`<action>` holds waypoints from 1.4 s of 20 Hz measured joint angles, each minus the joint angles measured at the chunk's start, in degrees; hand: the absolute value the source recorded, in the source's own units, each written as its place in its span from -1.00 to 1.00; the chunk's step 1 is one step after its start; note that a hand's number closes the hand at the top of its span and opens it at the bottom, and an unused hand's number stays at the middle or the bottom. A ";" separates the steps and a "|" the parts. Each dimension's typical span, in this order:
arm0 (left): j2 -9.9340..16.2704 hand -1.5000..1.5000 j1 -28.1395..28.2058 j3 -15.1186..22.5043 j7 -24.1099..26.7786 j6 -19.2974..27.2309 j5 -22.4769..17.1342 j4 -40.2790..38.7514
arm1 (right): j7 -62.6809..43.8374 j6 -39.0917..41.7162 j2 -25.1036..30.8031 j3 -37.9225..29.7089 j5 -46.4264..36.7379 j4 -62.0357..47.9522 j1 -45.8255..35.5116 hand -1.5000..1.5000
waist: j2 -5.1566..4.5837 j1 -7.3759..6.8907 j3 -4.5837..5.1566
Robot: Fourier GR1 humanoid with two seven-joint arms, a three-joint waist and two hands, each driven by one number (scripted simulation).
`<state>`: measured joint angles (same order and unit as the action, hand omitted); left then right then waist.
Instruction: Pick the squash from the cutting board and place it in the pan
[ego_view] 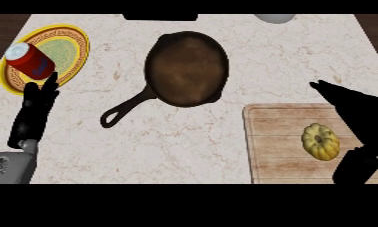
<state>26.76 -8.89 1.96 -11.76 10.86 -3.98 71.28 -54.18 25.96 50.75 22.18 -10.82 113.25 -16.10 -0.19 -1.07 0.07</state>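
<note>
small ribbed yellow squash (320, 141) lying on the pale wooden cutting board (277, 141) at lower right, well apart from the dark round cast-iron pan (186, 68) at centre, nothing in the pan yet. likely light, hard-skinned, rounded and a bit slippery, prone to rolling, so best taken across its widest middle with fingers set into the ridges. black right hand (347, 108) spread open just beside and above the squash, not holding it; black left hand (37, 106) resting open at left edge, fingers up by the red can (29, 60) on the yellow patterned plate (70, 51).
</note>
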 measured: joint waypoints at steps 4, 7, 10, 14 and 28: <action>-0.19 0.00 0.80 -0.69 -0.96 -0.05 0.54 1.58 | -0.32 0.59 -2.56 1.91 -3.64 -1.96 0.31 -1.00 | 0.13 0.43 -0.03; -0.43 0.00 1.19 -1.32 -0.74 -0.14 0.96 1.61 | -0.81 1.07 -3.67 3.01 -6.21 -2.21 0.55 -1.00 | 0.17 0.70 -0.05; -0.56 0.00 2.25 -1.82 -1.55 -0.23 1.26 3.45 | 0.22 2.50 -4.00 2.42 -7.54 -3.87 0.76 -1.00 | 0.21 0.72 -0.05; -0.56 0.00 1.71 -2.87 -1.97 -1.24 1.64 3.23 | 1.55 4.10 -5.69 2.43 -10.23 -6.16 1.37 -1.00 | 0.19 0.88 -0.06; -3.78 0.00 1.45 -5.44 -1.52 -3.11 5.13 2.72 | 6.76 8.69 -14.19 -1.37 -21.37 -11.02 4.24 -1.00 | 0.21 1.02 -0.07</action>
<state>22.98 -7.44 -3.48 -13.29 7.75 1.15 73.99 -47.42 34.66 36.56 20.82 -32.19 102.24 -11.86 0.02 -0.05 0.01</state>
